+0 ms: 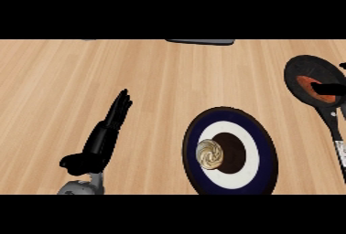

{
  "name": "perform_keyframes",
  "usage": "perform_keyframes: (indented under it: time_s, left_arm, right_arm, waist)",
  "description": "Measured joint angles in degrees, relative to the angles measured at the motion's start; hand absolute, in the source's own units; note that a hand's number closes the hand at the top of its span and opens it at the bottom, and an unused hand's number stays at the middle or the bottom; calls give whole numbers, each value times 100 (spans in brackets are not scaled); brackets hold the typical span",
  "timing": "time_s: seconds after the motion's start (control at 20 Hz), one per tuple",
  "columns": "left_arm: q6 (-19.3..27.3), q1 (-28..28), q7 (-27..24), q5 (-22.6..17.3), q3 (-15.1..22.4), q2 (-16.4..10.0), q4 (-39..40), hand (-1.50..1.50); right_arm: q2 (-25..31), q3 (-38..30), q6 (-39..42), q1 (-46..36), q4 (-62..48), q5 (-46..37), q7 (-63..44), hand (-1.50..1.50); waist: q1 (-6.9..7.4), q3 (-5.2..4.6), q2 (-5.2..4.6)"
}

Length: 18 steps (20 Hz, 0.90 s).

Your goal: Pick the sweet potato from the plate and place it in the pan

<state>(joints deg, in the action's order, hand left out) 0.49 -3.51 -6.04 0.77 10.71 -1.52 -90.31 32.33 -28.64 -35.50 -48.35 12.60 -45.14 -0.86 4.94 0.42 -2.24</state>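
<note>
while sweet potato [307, 85] lies in pan [304, 65], plate [262, 155] near

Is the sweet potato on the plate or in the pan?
In the pan: the sweet potato shows orange inside it, partly under the right hand; the plate holds none.

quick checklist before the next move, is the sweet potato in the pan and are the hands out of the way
1. Sweet potato inside the pan: ok, orange shape lies within the rim.
2. Right hand clear of it: cannot tell, it overlaps the orange shape.
3. Left hand out of the way: ok, open, left of the plate.
4. Plate rid of the sweet potato: ok, only a tan swirled item on it.
5. Pan apart from plate: ok.
</note>
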Motion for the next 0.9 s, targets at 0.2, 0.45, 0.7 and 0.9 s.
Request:
perform_keyframes:
  time_s: [0.2,0.45,0.7,0.9]
  left_arm:
    - [6,-33,27,17,25,15,-44,0]
    - [-4,-27,36,1,-8,-7,-63,0]
    - [24,21,-2,-8,-39,12,-51,0]
    - [-16,6,43,-73,-152,-64,-46,0]
  right_arm:
    - [-1,-182,563,-77,-190,230,259,-150]
    - [-77,-575,542,-120,-23,659,903,-150]
    - [-61,-1145,546,-99,182,1277,1620,-150]
    - [116,-1604,988,4,186,1798,2069,-150]
  waist:
    - [52,13,-24]
    - [40,21,-24]
    - [-37,15,6]
    - [-124,8,40]
